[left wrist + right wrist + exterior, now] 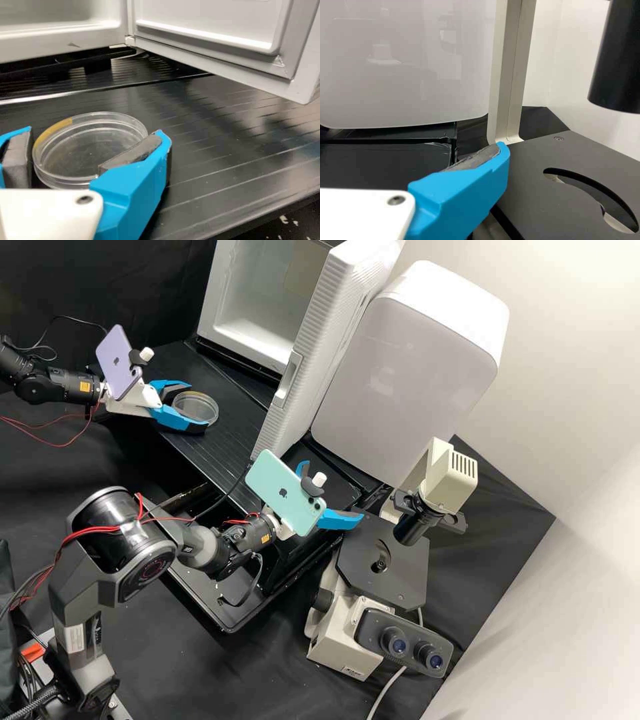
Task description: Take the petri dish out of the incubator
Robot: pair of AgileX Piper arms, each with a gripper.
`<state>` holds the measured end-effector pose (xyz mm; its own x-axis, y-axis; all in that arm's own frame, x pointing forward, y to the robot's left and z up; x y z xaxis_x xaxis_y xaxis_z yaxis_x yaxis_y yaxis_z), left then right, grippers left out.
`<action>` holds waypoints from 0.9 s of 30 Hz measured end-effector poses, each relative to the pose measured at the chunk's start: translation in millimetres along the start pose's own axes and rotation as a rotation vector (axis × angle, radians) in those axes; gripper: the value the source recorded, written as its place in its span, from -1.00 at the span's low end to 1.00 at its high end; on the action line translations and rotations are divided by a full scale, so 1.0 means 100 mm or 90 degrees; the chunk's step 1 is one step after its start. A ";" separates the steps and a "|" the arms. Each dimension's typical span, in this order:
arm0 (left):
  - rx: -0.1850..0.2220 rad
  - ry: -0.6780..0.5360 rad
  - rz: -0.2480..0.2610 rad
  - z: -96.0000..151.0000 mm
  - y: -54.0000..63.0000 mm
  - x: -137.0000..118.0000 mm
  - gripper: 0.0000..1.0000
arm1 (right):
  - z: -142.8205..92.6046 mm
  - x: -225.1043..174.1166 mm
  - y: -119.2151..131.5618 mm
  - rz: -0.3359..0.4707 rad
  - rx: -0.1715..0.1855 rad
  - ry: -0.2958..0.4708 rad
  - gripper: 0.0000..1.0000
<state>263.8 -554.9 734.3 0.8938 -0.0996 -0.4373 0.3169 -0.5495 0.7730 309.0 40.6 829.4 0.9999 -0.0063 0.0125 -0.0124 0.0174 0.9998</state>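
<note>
A clear round petri dish [197,408] rests on the black ridged tray [227,440] in front of the white incubator [267,300], whose door [320,340] stands open. My left gripper [192,407] comes in from the left at tray level and is shut on the dish, one blue finger on each side of its rim. In the left wrist view the petri dish [87,147] sits between the fingers [135,170]. My right gripper [337,500] hangs open and holds nothing, beside the black microscope stage [387,567]; one of its fingers [470,185] lies along the stage edge.
A white microscope [373,627] with its lamp housing [447,473] stands at the right. Behind it is a large frosted white box [413,373]. The open incubator door reaches out over the tray between the two arms. Red wires [53,427] trail on the left.
</note>
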 end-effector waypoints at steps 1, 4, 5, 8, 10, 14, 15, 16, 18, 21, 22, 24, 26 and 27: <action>0.004 0.001 0.001 0.01 0.00 0.00 1.00 | 0.00 0.00 0.00 0.000 0.000 0.000 1.00; 0.024 0.010 0.013 0.02 0.01 0.00 1.00 | 0.00 0.00 0.00 0.000 0.000 0.000 1.00; 0.034 0.011 0.014 0.03 0.01 -0.01 1.00 | 0.00 0.00 0.00 0.000 0.000 0.000 1.00; 0.054 0.016 0.025 0.05 0.01 -0.02 1.00 | 0.00 0.00 0.00 0.000 0.000 0.000 1.00; 0.067 0.018 0.026 0.06 0.01 -0.04 1.00 | 0.00 0.00 0.00 0.000 0.000 0.000 1.00; 0.088 0.020 0.036 0.08 0.00 -0.06 1.00 | 0.00 0.00 0.00 0.000 0.000 0.000 1.00; 0.094 0.018 0.040 0.09 0.00 -0.07 1.00 | 0.00 0.00 0.00 0.000 0.000 0.000 1.00; 0.097 0.017 0.046 0.10 0.01 -0.08 1.00 | 0.00 0.00 0.00 0.000 0.000 0.000 1.00; 0.101 0.013 0.066 0.11 0.02 -0.10 1.00 | 0.00 0.00 0.00 0.000 0.000 0.000 1.00; 0.110 -0.001 0.102 0.13 0.05 -0.13 1.00 | 0.00 0.00 0.00 0.000 0.000 0.000 1.00; 0.105 -0.010 0.117 0.14 0.06 -0.14 1.00 | 0.00 0.00 0.00 0.000 0.000 0.000 1.00; 0.089 -0.025 0.137 0.14 0.08 -0.15 1.00 | 0.00 0.00 0.00 0.000 0.000 0.000 1.00; 0.071 -0.042 0.157 0.15 0.09 -0.17 1.00 | 0.00 0.00 0.00 0.000 0.000 0.000 1.00; 0.067 -0.048 0.164 0.15 0.10 -0.17 1.00 | 0.00 0.00 0.00 0.000 0.000 0.000 1.00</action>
<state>247.2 -571.6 742.6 0.9129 -0.3064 -0.2696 0.0451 -0.5808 0.8128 309.0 40.6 829.4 0.9999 -0.0063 0.0125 -0.0124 0.0174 0.9998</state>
